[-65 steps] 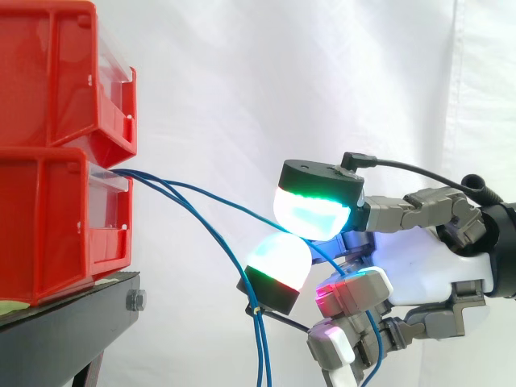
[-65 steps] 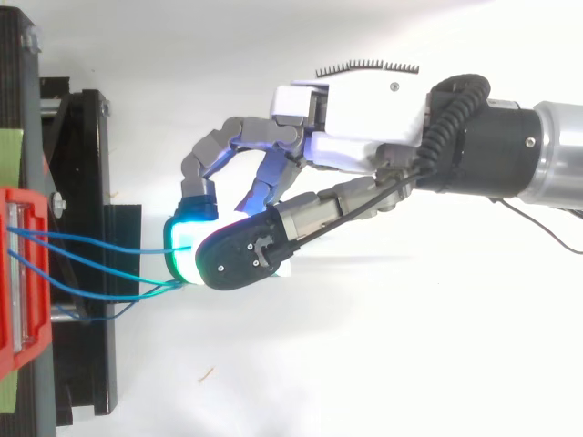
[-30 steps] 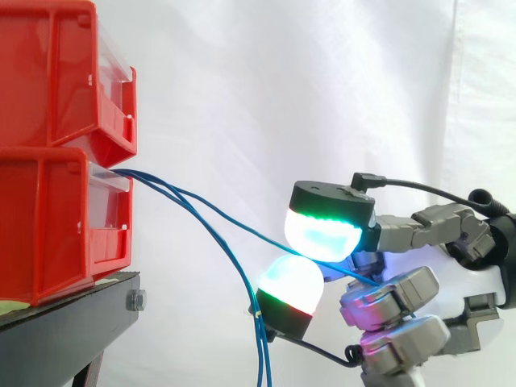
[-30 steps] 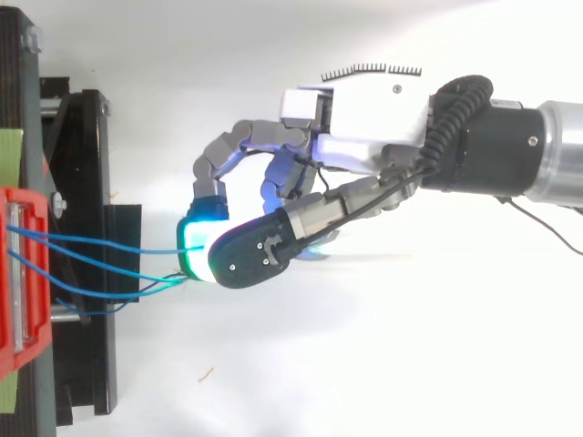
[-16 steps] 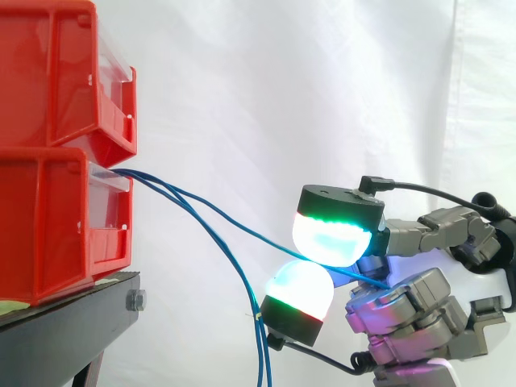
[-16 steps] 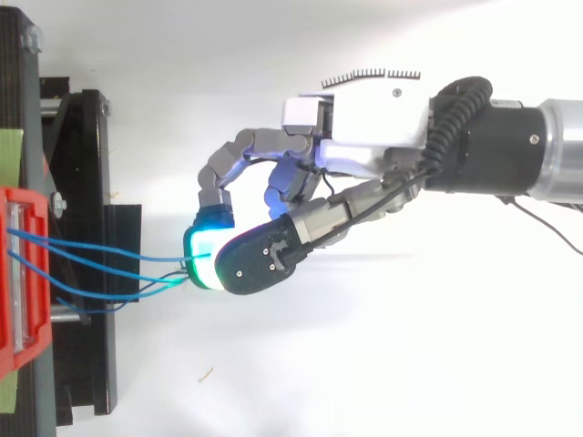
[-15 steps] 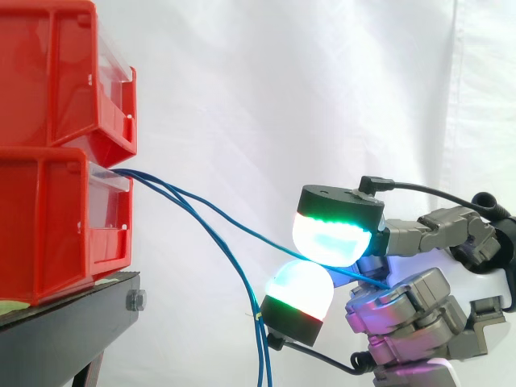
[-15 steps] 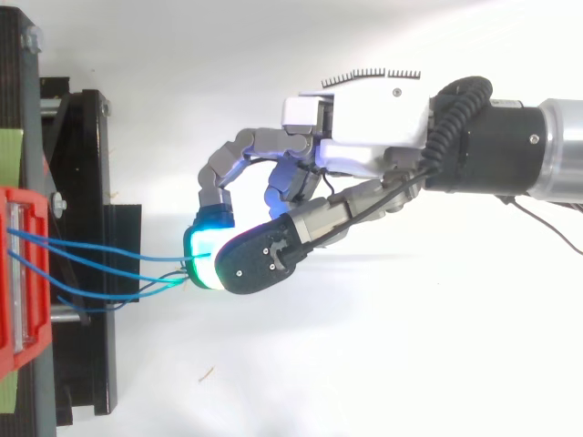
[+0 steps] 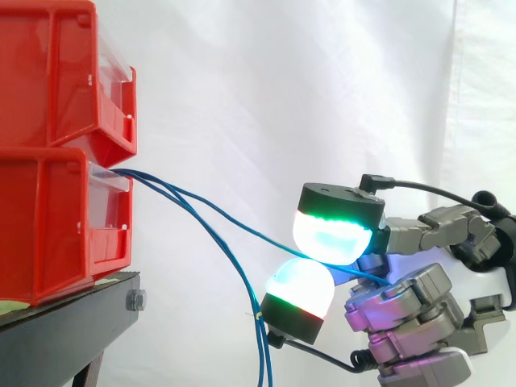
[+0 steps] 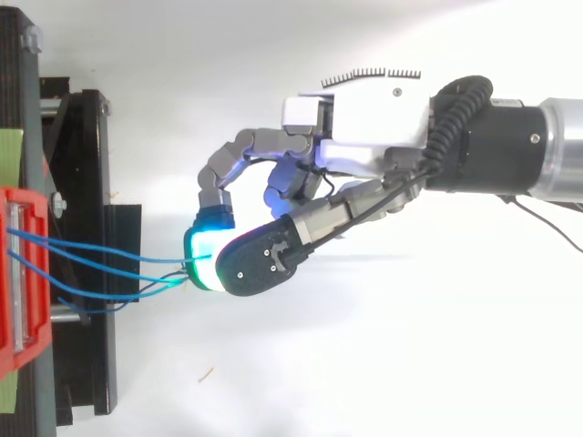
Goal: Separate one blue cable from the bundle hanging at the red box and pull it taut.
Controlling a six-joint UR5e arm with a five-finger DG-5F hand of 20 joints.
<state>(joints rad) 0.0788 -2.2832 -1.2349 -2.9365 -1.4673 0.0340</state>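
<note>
Drawn farther from the red box (image 9: pixel 56 226), the hand (image 10: pixel 364 127) pinches one blue cable (image 9: pixel 242 222) between glowing pads (image 9: pixel 332 234); harder pulling could slip it free.

Grey-fingered hand (image 10: pixel 364 137) with white palm and green-glowing pads (image 9: pixel 330 234).

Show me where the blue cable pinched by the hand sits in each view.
Side view: the blue cable slants from the lower red bin down into the hand's pinch, mid-frame.
Top view: it runs from the red bin at left rightward to the hand.
Shared landmark: the red bin.
</note>
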